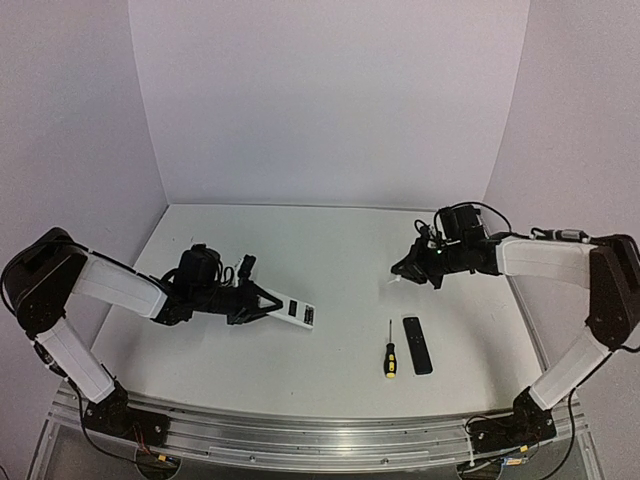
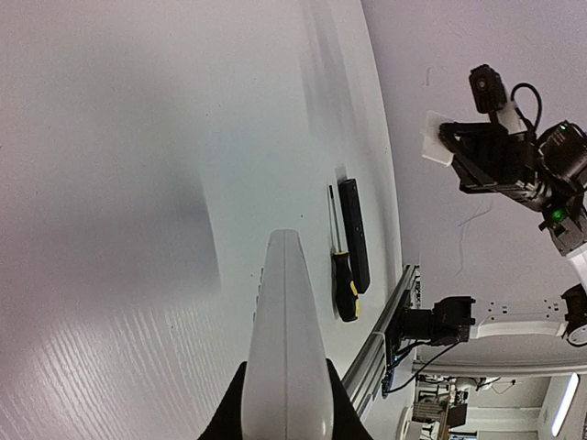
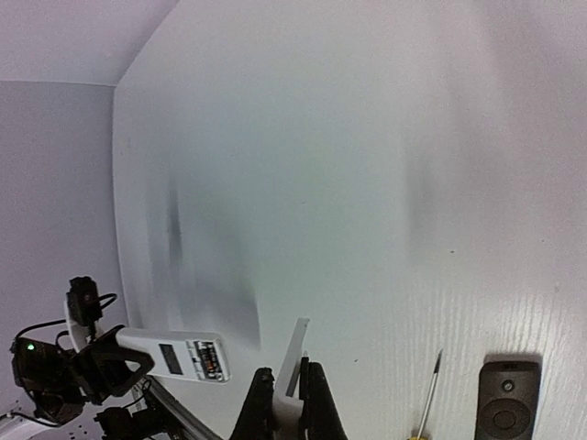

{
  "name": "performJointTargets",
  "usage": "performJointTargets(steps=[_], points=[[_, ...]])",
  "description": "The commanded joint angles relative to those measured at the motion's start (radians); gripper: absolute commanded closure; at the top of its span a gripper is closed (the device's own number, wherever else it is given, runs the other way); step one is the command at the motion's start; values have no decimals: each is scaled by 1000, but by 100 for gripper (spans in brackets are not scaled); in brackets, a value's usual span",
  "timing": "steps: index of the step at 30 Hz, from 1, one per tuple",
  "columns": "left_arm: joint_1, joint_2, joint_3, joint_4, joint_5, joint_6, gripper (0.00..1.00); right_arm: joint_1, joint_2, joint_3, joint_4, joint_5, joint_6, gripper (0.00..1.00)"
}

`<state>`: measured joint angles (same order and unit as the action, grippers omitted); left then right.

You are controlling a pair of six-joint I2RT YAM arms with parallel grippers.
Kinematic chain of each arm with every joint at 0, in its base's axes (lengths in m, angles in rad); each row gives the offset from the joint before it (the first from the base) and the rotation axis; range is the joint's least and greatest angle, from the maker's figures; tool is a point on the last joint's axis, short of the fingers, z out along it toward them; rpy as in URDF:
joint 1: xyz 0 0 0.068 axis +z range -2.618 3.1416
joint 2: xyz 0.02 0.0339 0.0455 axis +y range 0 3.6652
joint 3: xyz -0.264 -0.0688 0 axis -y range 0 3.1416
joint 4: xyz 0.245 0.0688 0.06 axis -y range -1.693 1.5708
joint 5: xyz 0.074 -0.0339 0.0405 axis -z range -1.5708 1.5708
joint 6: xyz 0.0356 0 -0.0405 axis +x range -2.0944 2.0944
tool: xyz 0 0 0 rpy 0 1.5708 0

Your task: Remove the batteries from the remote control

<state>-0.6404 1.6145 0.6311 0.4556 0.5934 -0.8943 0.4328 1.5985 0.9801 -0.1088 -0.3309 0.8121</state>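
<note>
While the left gripper (image 1: 262, 303) pinches one narrow end of the remote control (image 1: 296, 311), the white body sticks out of the jaws toward 4 o'clock in the overhead view, at about 8 o'clock from the middle of the table (image 1: 330, 235). Its upper face shows small dark marks near the free end. From the left wrist camera the remote is seen edge-on, a slim white blade running straight up from between the two black fingers, and it appears to be held off the tabletop. The right wrist camera catches the same remote from afar, with a dark window and a patch of red on the face turned that way.

Over at 3 o'clock, the right gripper (image 1: 400, 275) hangs above the table with its jaws pressed together on a thin white plate (image 1: 393, 283), which pokes out past the fingertips toward 8 o'clock. The two grippers are well apart.

At roughly 5 o'clock on the table lie a screwdriver (image 1: 389, 352) with a yellow-and-black handle and a slim black remote (image 1: 417, 344), side by side, nearly parallel, the screwdriver on the 9 o'clock side. Neither gripper touches them.
</note>
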Motion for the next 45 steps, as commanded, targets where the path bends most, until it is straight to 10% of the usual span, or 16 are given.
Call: performJointTargets(steps=[1, 13, 22, 35, 45], points=[[19, 59, 95, -81, 57, 59, 97, -13, 174, 104, -4, -74, -36, 100], [53, 201, 180, -141, 115, 74, 87, -48, 402, 190, 0, -115, -16, 100], [59, 201, 265, -331, 29, 173, 49, -76, 388, 156, -4, -92, 26, 92], [59, 174, 436, -702, -276, 260, 5, -97, 262, 132, -151, 77, 27, 55], [58, 2, 436, -817, -416, 257, 0, -18, 36, 106, -434, 275, -78, 18]])
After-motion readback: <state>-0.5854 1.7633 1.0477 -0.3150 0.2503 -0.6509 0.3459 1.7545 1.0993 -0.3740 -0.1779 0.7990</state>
